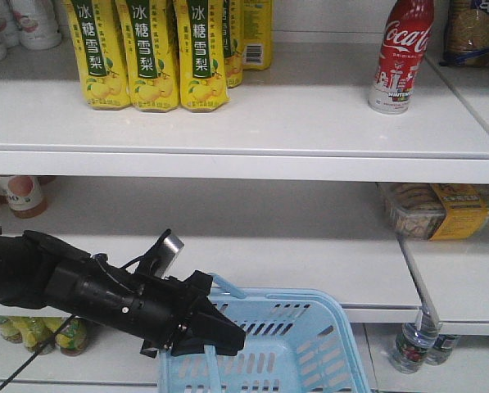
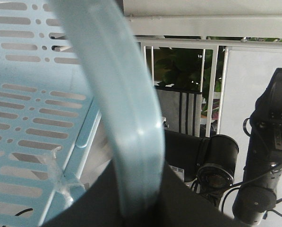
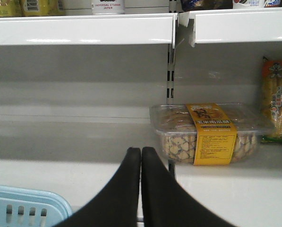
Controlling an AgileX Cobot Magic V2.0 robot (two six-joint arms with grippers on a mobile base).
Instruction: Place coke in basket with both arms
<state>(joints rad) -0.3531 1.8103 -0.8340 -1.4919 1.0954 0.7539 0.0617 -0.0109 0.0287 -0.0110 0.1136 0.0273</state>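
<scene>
Coke (image 1: 401, 53) is noted upright on the upper shelf (image 1: 310, 123), at the right end, well apart from the yellow pear-drink cartons (image 1: 150, 53). Basket (image 1: 310, 304) is held low, in front of the lower shelves, by its handle (image 2: 126, 118). Left gripper (image 1: 215, 340) is clamped on that handle, and in the left wrist view the blue strip is seen running straight into the jaws. Right gripper (image 3: 141, 153) is pressed fully closed with nothing between the fingers. It is aimed at the middle shelf, towards a clear snack box (image 3: 211, 135) with a yellow band.

The step in hand is judged to be the reach for the bottle. The right fingers must be parted before the approach and the wrist raised to the upper shelf. The bottle is best taken at its narrow waist and kept upright. The basket should be held level beneath the drop point, since it hangs from one clamped handle and may swing.
</scene>
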